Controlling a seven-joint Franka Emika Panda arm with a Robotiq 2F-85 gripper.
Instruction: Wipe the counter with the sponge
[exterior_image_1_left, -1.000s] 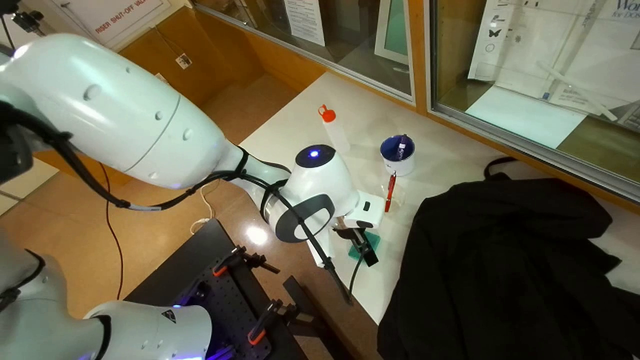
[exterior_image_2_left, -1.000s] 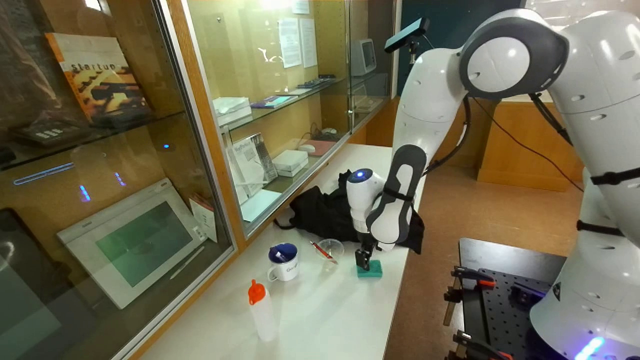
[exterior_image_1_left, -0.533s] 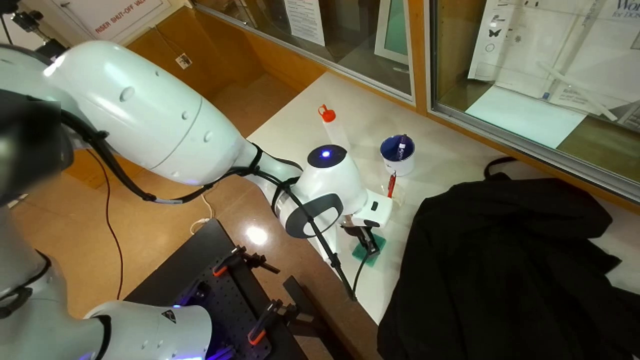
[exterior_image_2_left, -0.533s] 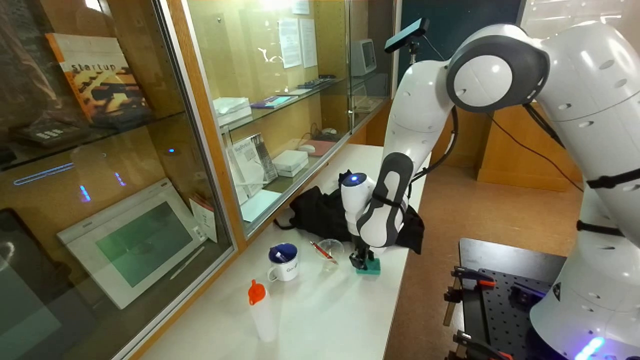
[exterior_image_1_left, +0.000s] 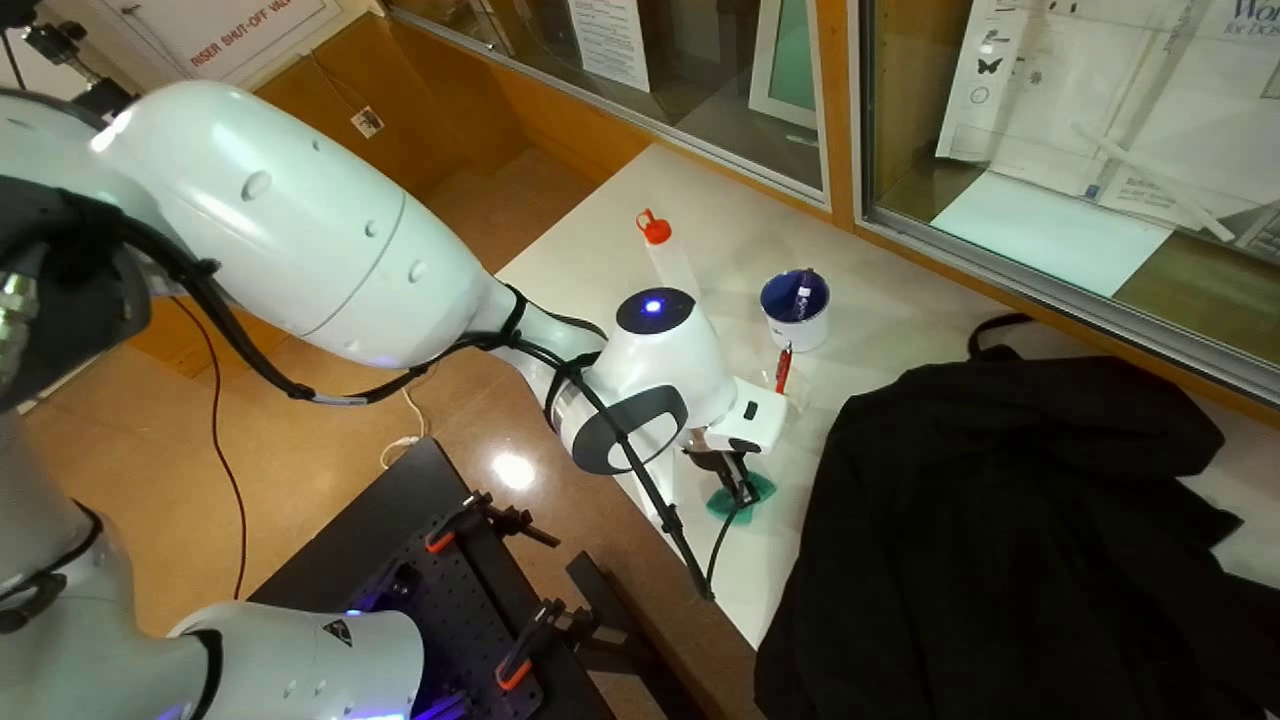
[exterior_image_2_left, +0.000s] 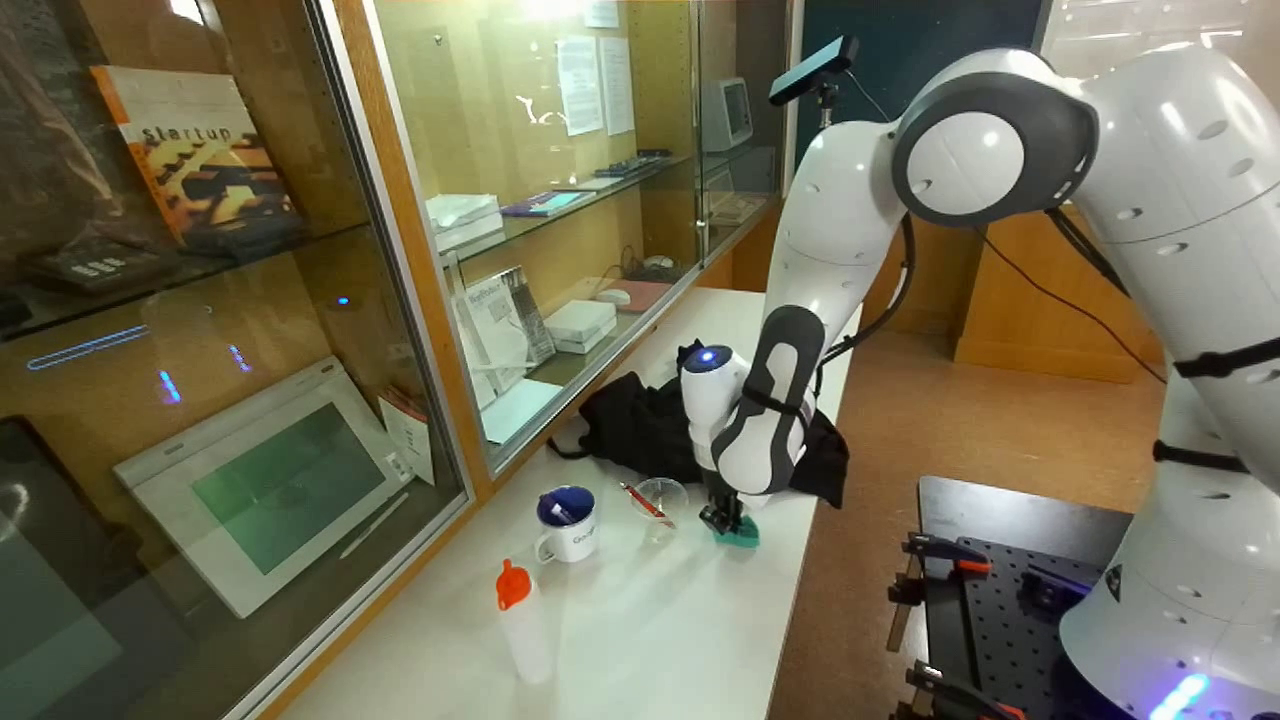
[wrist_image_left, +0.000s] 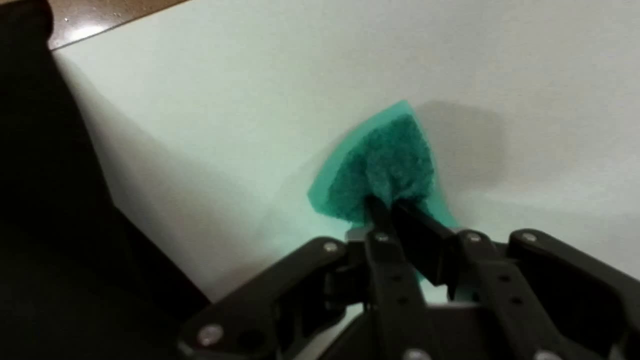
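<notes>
The teal-green sponge (wrist_image_left: 400, 155) is pinched along its middle in the wrist view, its edges fanned out and buckled. My gripper (wrist_image_left: 386, 202) is shut on it, both black fingertips pressing the fold. In both exterior views the sponge (exterior_image_2_left: 742, 536) sits low at the counter, beneath my gripper (exterior_image_1_left: 745, 493), which points down. Part of it is hidden behind the fingers. The cream-white counter (exterior_image_2_left: 640, 625) spreads around it; whether the sponge's underside touches the surface throughout, I cannot tell.
A large black cloth (exterior_image_1_left: 1000, 540) lies close beside the gripper. Near the cabinet glass stands a white mug (exterior_image_2_left: 575, 540) with a blue inside. A red pen (exterior_image_2_left: 648, 505) rests on a clear bowl (exterior_image_2_left: 672, 490). An orange-capped bottle (exterior_image_2_left: 525, 630) stands farther along. The counter edge (exterior_image_2_left: 797, 590) is near.
The arm shifted slightly and lowered onto the sponge, then held nearly still. The jaws have closed, and the sponge has gone from flat to folded between them.
</notes>
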